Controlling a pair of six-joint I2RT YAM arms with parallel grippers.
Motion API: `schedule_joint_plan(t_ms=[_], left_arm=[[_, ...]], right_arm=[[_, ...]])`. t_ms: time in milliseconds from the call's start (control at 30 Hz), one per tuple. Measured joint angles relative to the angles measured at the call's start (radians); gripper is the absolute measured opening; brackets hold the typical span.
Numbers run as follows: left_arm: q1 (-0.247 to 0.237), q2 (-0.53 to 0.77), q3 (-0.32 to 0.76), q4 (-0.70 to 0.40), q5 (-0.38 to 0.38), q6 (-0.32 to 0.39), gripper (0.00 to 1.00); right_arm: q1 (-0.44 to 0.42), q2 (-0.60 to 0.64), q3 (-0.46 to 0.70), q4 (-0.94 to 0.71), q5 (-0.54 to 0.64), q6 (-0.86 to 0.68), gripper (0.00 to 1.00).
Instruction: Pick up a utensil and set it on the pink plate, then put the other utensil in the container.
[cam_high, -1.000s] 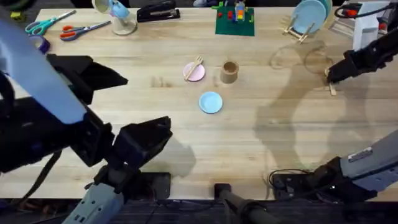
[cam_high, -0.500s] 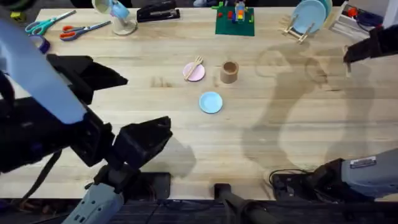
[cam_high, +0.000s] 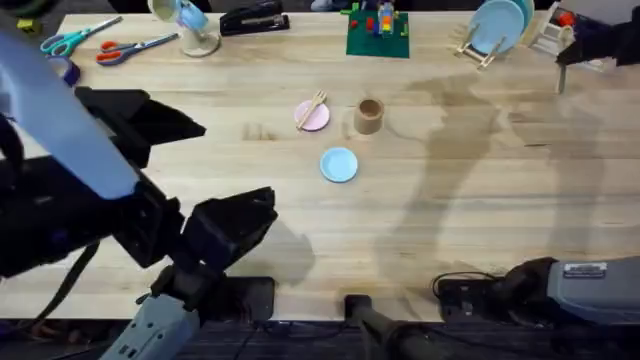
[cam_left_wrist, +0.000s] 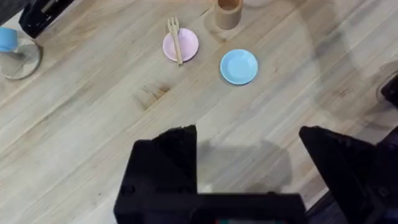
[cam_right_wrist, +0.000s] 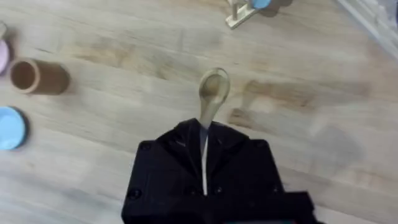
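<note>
The wooden fork (cam_high: 316, 103) lies across the pink plate (cam_high: 312, 116) at mid-table, with the brown container (cam_high: 369, 115) standing just to its right. My right gripper (cam_high: 562, 60) is raised at the far right corner, shut on the wooden spoon (cam_right_wrist: 212, 93), whose bowl sticks out past the fingertips above the bare table. My left gripper (cam_left_wrist: 249, 155) hangs open and empty over the near left of the table. In its wrist view I see the fork (cam_left_wrist: 176, 40), the pink plate (cam_left_wrist: 188, 46) and the container (cam_left_wrist: 228, 12) farther off.
A light blue plate (cam_high: 339, 165) lies just in front of the pink one. Along the far edge are scissors (cam_high: 135, 47), a black stapler (cam_high: 252, 18), a green brick model (cam_high: 378, 30) and a rack holding a blue dish (cam_high: 495, 30).
My right gripper has lifted the spoon off the table at the right and carried it up towards the far right corner. The left arm has not moved.
</note>
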Motion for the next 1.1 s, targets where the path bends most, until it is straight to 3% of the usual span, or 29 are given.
schedule_joint_plan(t_ms=[400,567,1000,1100], left_arm=[[0.000,0.000,0.000,0.000,0.000,0.000,0.993],[0.000,0.000,0.000,0.000,0.000,0.000,0.993],[0.000,0.000,0.000,0.000,0.000,0.000,0.993],[0.000,0.000,0.000,0.000,0.000,0.000,0.993]], right_arm=[[0.000,0.000,0.000,-0.029,-0.020,0.188,0.029],[0.000,0.000,0.000,-0.052,-0.042,0.184,0.029],[0.001,0.043,0.000,-0.067,-0.379,-0.276,0.029],[0.001,0.071,0.000,-0.107,-0.503,-0.413,0.029]])
